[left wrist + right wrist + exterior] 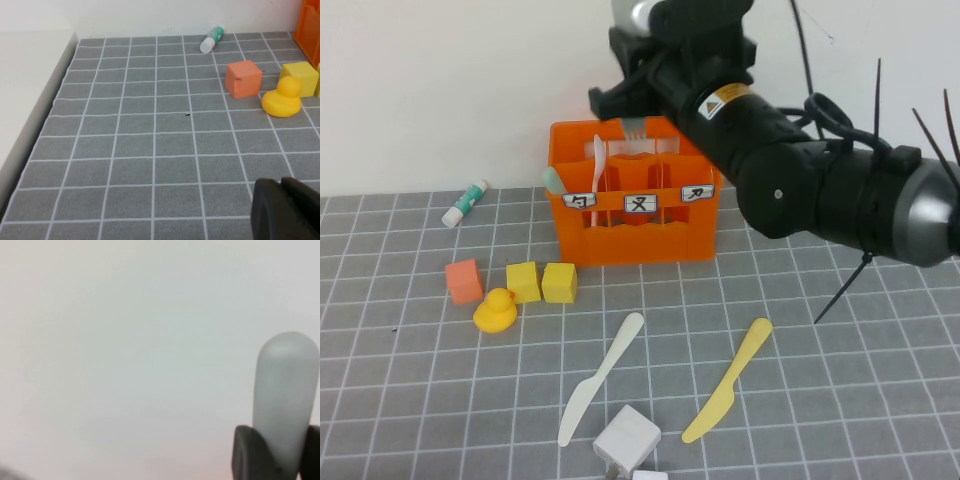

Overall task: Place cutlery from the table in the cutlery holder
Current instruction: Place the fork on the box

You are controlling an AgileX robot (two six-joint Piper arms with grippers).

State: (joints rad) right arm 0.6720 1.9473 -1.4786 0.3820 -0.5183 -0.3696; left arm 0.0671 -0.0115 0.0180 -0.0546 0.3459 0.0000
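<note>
Two knives lie on the table [880,400], white knife [601,378] beside yellow knife [728,380], open grid around them. The orange cutlery holder [635,232] holds two spoons. Above it, the right tool [277,452] clamps the grey fork [286,390]. The left tool [282,212], clenched empty, hovers near the table's left edge.

I read three small white labels [638,203] with black characters on the front of the orange cutlery holder [635,235], and a yellow warning sticker [721,99] on the right arm [790,170].
</note>
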